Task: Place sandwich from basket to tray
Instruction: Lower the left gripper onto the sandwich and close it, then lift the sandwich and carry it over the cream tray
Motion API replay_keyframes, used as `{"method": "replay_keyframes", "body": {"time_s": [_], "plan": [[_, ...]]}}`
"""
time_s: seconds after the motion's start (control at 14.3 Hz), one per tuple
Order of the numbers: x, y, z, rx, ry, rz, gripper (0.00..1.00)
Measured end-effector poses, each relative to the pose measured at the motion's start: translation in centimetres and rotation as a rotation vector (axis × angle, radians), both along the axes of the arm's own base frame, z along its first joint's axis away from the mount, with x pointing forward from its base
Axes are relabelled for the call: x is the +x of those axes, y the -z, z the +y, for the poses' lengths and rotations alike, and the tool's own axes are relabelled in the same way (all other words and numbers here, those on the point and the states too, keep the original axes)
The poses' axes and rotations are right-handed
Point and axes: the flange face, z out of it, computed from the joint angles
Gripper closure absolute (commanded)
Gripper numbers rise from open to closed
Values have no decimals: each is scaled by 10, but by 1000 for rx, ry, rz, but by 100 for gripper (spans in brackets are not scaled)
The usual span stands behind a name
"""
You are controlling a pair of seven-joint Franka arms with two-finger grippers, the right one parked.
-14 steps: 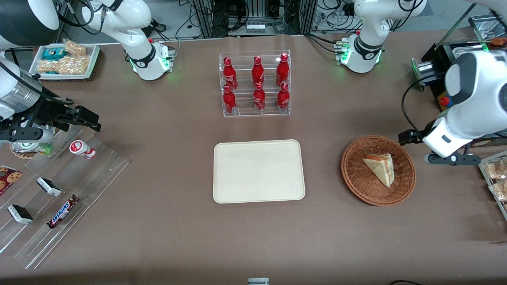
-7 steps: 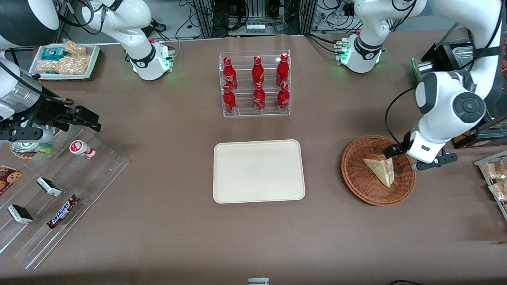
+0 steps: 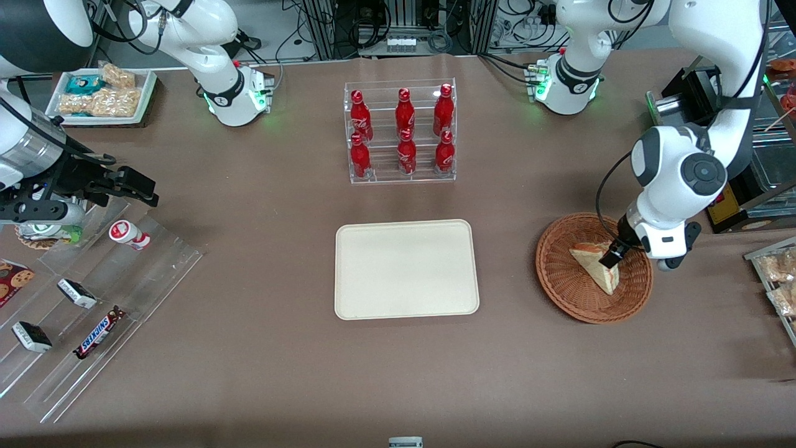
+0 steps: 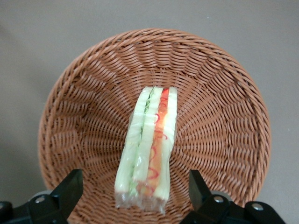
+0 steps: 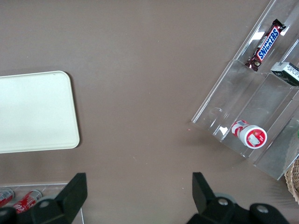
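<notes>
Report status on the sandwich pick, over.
Hand open, above the basket, fingers straddling the sandwich. Sandwich ungrasped, in basket. Tray bare; nothing between.

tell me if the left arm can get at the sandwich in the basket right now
Probably yes: the gripper hangs over the basket with its fingers open either side of the sandwich, and nothing lies between them.

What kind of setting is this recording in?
Likely a robotics lab staged as a snack shop: cola bottles in an acrylic rack, basket with sandwich, tray. The gripper hangs open over the sandwich.
</notes>
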Motion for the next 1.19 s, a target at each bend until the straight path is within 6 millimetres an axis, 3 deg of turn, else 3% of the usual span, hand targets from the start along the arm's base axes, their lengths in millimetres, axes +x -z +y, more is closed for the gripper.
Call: {"method": "replay_keyframes", "body": {"time_s": [0.07,0.21,0.28,0.42,0.56,0.77,0.98,1.19], "plan": [[2,8,0,-2,-11,-6,25],[4,23,-1,-5,-25,-7,83],[4,30,-1,-5,-27,-1,92],[5,33,-2,-6,-26,3,93],[13,22,-8,-7,-15,8,93],[36,-19,-39,2,39,70,93],[51,-51,-100,8,211,79,93],[47,-48,-175,8,388,66,93]]}}
